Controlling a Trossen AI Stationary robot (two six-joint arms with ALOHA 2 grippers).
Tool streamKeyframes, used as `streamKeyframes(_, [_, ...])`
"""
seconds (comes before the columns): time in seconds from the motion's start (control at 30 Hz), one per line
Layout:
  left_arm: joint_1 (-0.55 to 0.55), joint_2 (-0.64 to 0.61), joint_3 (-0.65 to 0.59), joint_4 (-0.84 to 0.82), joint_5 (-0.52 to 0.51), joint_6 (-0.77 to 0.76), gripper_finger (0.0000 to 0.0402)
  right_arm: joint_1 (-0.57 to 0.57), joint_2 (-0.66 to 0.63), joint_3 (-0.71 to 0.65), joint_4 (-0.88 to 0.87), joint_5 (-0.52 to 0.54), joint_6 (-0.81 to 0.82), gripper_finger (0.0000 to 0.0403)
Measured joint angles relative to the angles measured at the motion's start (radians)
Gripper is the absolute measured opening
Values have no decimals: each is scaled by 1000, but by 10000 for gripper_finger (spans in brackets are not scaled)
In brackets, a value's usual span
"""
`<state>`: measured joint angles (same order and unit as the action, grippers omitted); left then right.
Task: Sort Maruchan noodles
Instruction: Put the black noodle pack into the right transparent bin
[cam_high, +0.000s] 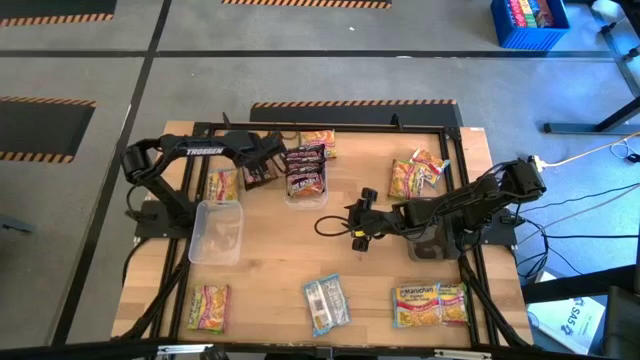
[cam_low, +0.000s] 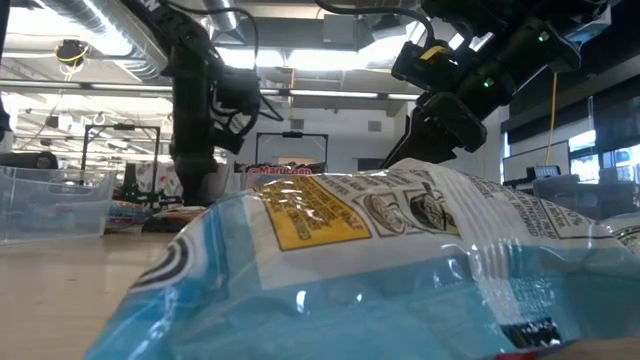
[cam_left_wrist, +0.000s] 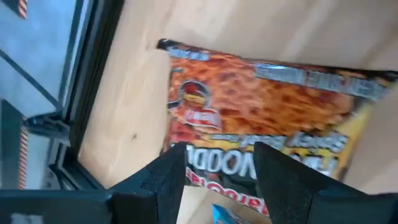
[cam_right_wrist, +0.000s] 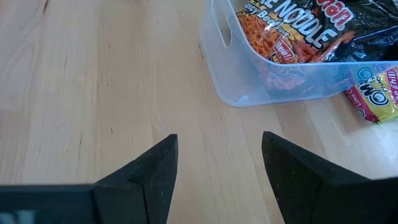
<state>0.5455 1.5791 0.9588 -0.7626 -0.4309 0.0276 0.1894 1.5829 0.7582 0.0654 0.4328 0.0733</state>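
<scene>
The left gripper (cam_high: 262, 160), jaws parted and empty, hovers upper left over a dark maroon flat plastic noodle packet (cam_left_wrist: 267, 118) on the wooden counter (cam_high: 270, 260); slick film could slip. The right gripper (cam_high: 357, 224), open and empty, waits mid-frame.

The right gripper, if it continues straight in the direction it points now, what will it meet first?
Probably the clear bin holding dark maroon noodle packets. The open right gripper has only bare table before it until that bin, though height is unclear; it might pass above.

Light-blue packet (cam_low: 400, 270) blurred, edge-cropped.
</scene>
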Motion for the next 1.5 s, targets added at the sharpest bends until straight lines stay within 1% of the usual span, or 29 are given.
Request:
streamKeyframes(0.1, [42, 10, -1, 4, 25, -25, 181, 0, 0, 0, -8, 0, 0, 216])
streamKeyframes(0.17, [48, 10, -8, 7, 69, -36, 181, 0, 5, 0, -10, 0, 0, 216])
streamKeyframes(0.27, [27, 10, -28, 12, 146, -46, 181, 0, 9, 0, -15, 0, 0, 216])
streamKeyframes(0.3, [15, 10, -37, 22, 159, -47, 181, 0, 13, 0, -10, 1, 0, 216])
streamKeyframes(0.37, [-13, 7, -52, 31, 154, -57, 181, 0, 18, -1, -20, 0, 0, 216])
streamKeyframes(0.67, [-187, 5, -71, 17, 139, -134, 181, 0, 22, -1, -13, 0, 5, 216])
streamKeyframes(0.97, [-353, 7, -73, 10, 134, -347, 181, 0, 22, -1, -14, 0, 6, 216])
streamKeyframes(1.13, [-444, 8, -73, -41, 138, -442, 181, 0, 22, -1, -15, 0, 8, 216])
streamKeyframes(1.2, [-484, 8, -74, -58, 138, -467, 181, 0, 22, -1, -15, 0, 8, 216])
streamKeyframes(1.37, [-584, 8, -74, -56, 142, -474, 181, 0, 22, -1, -15, -1, 25, 216])
streamKeyframes(1.5, [-675, 8, -74, -37, 139, -550, 181, 0, 22, -1, -11, -2, 53, 216])
